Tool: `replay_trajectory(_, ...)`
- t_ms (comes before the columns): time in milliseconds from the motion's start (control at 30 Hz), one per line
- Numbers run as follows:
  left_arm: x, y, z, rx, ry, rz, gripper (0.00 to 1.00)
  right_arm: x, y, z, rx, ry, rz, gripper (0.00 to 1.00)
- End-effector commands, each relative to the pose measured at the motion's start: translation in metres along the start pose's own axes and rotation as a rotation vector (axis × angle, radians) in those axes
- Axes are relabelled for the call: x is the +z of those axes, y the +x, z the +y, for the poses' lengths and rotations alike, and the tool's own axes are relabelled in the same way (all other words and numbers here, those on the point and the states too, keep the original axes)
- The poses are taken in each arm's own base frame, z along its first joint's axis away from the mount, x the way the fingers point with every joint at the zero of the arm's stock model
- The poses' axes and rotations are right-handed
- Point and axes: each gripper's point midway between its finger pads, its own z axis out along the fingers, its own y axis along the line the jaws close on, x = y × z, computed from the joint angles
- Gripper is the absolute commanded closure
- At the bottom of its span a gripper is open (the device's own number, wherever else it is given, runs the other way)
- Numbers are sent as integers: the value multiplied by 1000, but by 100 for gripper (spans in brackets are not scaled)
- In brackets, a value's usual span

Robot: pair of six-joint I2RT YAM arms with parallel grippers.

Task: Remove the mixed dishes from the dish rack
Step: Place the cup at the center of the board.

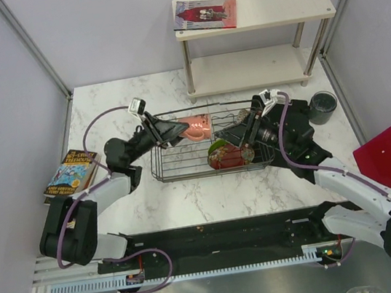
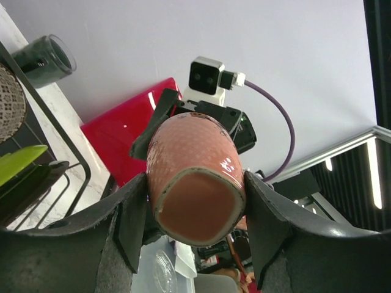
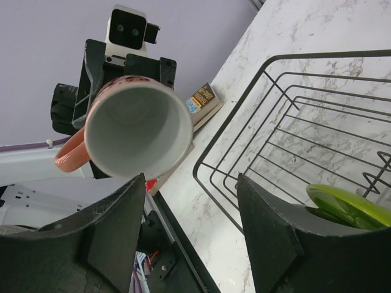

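- Notably, the left gripper [image 2: 197, 213] pinched the small pink cup [image 1: 198, 127] across its glossy, dimpled ceramic body. It held the cup on its side above the dish rack [image 1: 156, 168], left of the middle of the marble-look tabletop [image 1: 189, 199].
- Doing this step well likely meant lifting clear of the thin dark wires, then passing the slippery cup gently to the right gripper.
- A smooth lime-green round plate [image 1: 217, 145] and a red patterned dish [image 1: 228, 158] rested in the rack's right half.
- The right gripper [image 3: 192, 238] hung spread and empty over them.
- A dark green-black cup [image 1: 321, 103] sat near the right edge.
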Motion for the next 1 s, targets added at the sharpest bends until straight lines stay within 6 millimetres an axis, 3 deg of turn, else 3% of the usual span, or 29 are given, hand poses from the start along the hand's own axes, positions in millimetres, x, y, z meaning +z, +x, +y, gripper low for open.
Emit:
replay_trajectory(0,0,11,-38,64,155,43,98,16,-23,35,-20,-130,-40,31)
replay_trajectory(167,2,20,-37,52,169,82,98,34,-17,39,-17,-156,-21,31)
replay_trajectory(267,3,23,-32,37,163,93,98,43,-15,39,-9,-167,-9,36)
replay_trajectory(433,3,26,-31,37,166,117,97,41,-12,29,0,-128,-21,82)
replay_trajectory(467,4,25,-29,34,156,120,93,39,-12,28,-12,-120,-26,89)
replay_trajectory(500,5,25,-28,45,152,125,75,38,-10,23,-9,-98,-17,99)
replay_trajectory(567,8,23,-24,38,128,135,51,33,-16,24,-44,-74,-43,100)
replay_trajectory(600,8,21,-23,50,119,133,32,31,-14,19,-45,-44,-34,100)
replay_trajectory(667,9,13,-17,52,87,112,18,21,-33,27,-91,-14,-96,100)
replay_trajectory(700,9,9,-7,48,28,99,1,16,-32,20,-124,36,-84,100)
replay_trajectory(767,4,-6,18,14,-101,17,1,2,-51,25,-167,96,-137,100)
replay_trajectory(800,-3,-7,43,-15,-210,-1,1,-4,-59,25,-212,120,-159,100)
replay_trajectory(833,-7,-14,47,-3,-248,-52,1,-12,-67,32,-234,126,-184,100)
replay_trajectory(967,-27,-25,75,-53,-388,-128,1,-37,-89,28,-298,270,-219,100)
